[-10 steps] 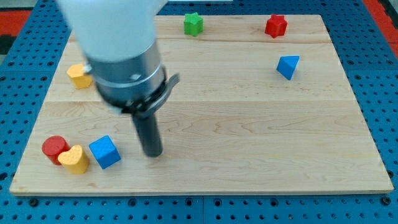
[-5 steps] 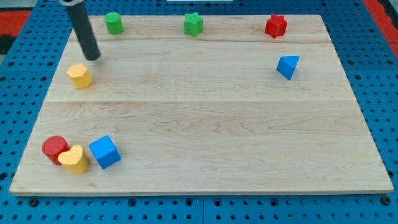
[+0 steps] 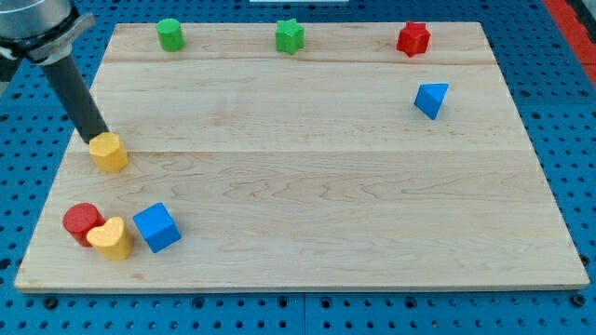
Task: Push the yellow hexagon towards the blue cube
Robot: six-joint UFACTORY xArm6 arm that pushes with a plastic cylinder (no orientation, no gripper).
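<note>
The rod leans in from the far left — my tip point(image 3: 97, 137) touches the yellow hexagon's point(image 3: 109, 153) far-left edge; it has no jaws. The blue cube point(image 3: 155, 227) sits nearer, slightly right.

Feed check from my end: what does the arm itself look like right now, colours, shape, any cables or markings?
Only the arm's lower end shows, at the view's top left: a grey metal collar with a small tab sticking out on its right side, then a straight, round, dark rod, near black with a faint sheen. It ends at my tip, beside the yellow hexagon. No cables or markings are visible.
</note>
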